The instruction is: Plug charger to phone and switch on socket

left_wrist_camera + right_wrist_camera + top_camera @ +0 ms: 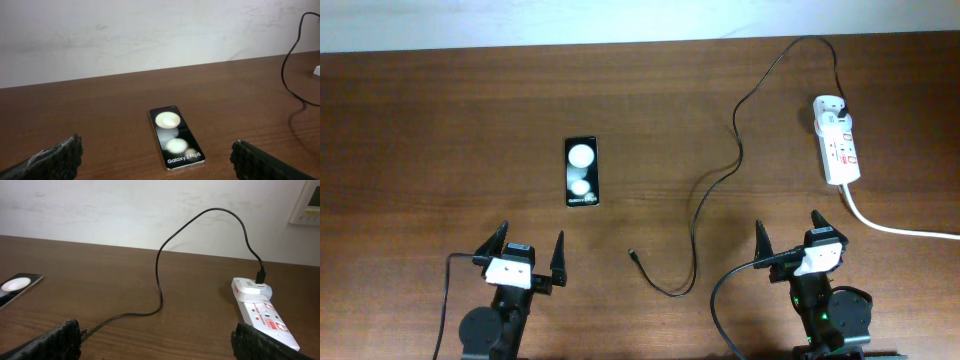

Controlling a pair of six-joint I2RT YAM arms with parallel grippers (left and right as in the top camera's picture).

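Student: Phone (582,172) position?
Tutor: Flat on the table (440,120), face up, ahead of the left gripper (531,238), whose fingers (55,157) are spread wide with nothing between them.
Student: And the charger (693,240)?
Tutor: Its plug (842,104) sits in the far end of the socket (840,150), at the table's right. The cable loops back to a free tip (632,253) lying between the two grippers, apart from the phone. The right gripper (788,224) is likewise spread, holding nothing.
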